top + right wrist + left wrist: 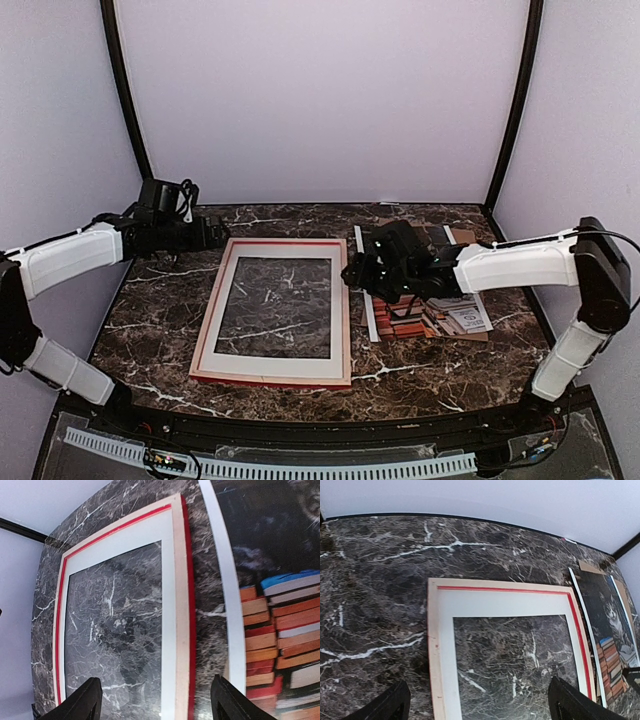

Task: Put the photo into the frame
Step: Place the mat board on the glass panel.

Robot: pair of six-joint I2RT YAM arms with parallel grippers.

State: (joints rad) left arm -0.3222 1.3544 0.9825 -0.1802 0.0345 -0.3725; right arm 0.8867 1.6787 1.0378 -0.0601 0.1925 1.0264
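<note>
Right gripper (155,702) hovered, fingers spread and empty, with the frame (181,605) just to its left and the photo (280,605) lying flat beneath it to its right. Left gripper (480,705), also spread wide, hung over the frame's far end. The photo was not yet inside; the whole placing was left to do

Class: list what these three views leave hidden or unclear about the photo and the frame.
1. Top view: the right arm and its end effector cover most of the photo; only its book-stack end shows.
2. Right wrist view: the photo is cut off by the top and right edges.
3. Left wrist view: the bottom edge cuts off the frame's lower part.
4. All views: whether the frame holds glass cannot be told.
</note>
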